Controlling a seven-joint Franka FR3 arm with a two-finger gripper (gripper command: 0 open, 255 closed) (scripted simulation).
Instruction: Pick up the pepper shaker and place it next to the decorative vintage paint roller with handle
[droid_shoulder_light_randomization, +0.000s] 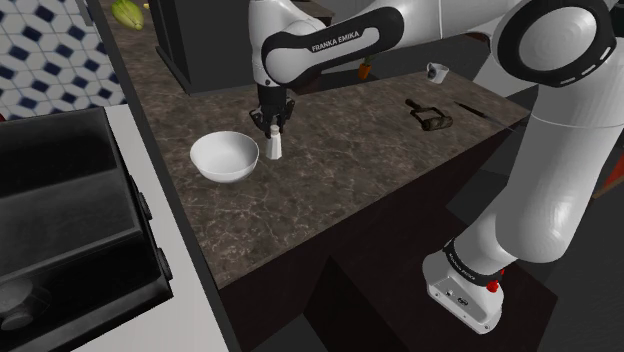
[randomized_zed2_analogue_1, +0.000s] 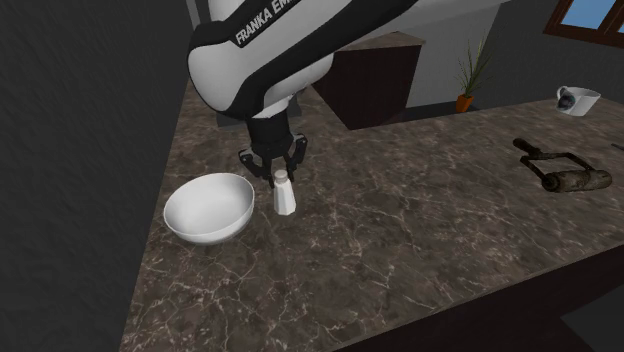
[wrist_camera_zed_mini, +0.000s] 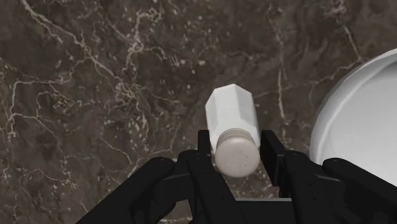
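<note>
Looking along the hand, the black fingers (wrist_camera_zed_mini: 205, 147) are standing parted on either side of the pale cap of the white pepper shaker (wrist_camera_zed_mini: 232, 118), very close to it but with a thin sliver of gap showing, so they are not clasping anything. The rim of a white bowl (wrist_camera_zed_mini: 356, 127) is curving in just beside them. The shoulder view is showing the shaker standing upright on the dark, white-veined stone worktop (droid_shoulder_light_randomization: 330, 190), just beside the bowl, with the white arm (droid_shoulder_light_randomization: 330, 40) hanging over it. Well away, toward that view's right, the paint roller (droid_shoulder_light_randomization: 430, 115) is lying flat near the worktop's far corner, with a white mug (droid_shoulder_light_randomization: 435, 71) beyond it. The second exterior view is adding a corner of window (randomized_zed2_analogue_1: 590, 15) behind the worktop, which the shoulder view is not giving me. In the shoulder view a black appliance (droid_shoulder_light_randomization: 60, 210) is sitting at the left of the worktop, and a blue-and-white tiled wall (droid_shoulder_light_randomization: 40, 50) is rising behind it.
</note>
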